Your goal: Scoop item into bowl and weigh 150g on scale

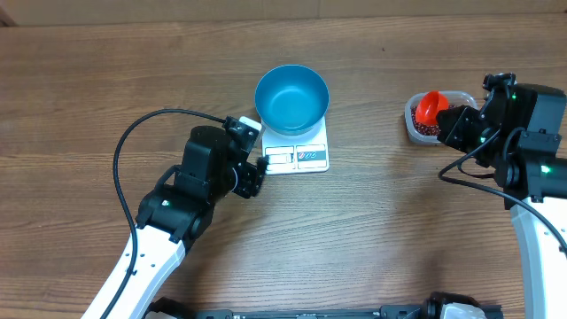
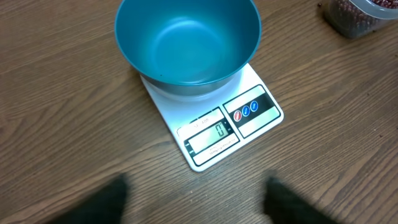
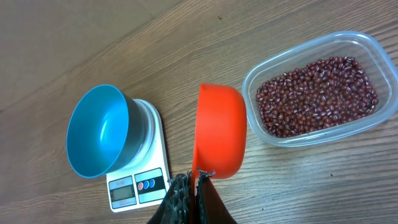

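Note:
The empty blue bowl (image 1: 291, 97) (image 2: 186, 40) (image 3: 96, 130) stands on the white scale (image 1: 299, 158) (image 2: 217, 134) (image 3: 140, 183), whose display shows zero. My left gripper (image 1: 255, 152) (image 2: 199, 208) is open just off the scale's front-left edge, its fingers spread wide over bare wood with nothing between them. At the right, my right gripper (image 1: 452, 118) (image 3: 196, 190) is shut on the handle of an orange scoop (image 1: 431, 105) (image 3: 219, 134). The scoop hangs tilted on its side beside the heap of red-brown beans (image 3: 317, 93), and its inside is hidden.
The beans fill a clear plastic tub (image 1: 413, 113) (image 3: 373, 46) (image 2: 357, 18) at the right, a hand's width from the scale. A black cable (image 1: 120, 159) loops left of the left arm. Bare wooden tabletop surrounds everything.

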Controlling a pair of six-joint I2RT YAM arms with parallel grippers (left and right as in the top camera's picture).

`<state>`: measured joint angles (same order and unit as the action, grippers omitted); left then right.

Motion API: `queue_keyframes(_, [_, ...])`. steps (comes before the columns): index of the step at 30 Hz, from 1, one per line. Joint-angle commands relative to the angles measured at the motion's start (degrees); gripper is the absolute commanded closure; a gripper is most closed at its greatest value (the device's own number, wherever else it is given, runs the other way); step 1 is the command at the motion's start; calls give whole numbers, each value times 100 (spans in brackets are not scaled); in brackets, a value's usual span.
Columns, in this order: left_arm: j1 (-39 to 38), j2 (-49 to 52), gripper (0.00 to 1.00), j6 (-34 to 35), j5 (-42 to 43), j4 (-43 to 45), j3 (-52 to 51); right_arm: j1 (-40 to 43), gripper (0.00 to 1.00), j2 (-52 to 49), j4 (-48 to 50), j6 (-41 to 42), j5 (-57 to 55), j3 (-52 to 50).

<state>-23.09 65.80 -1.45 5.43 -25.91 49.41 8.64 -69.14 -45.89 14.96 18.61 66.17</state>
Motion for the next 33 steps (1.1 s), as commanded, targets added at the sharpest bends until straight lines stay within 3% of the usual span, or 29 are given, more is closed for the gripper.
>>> queue_keyframes(1, [20, 22, 0, 35, 52, 24, -44, 22, 96, 90, 31, -28, -57, 151])
queue_keyframes(33, [20, 22, 0, 214, 57, 68, -44, 22, 96, 90, 31, -26, -57, 151])
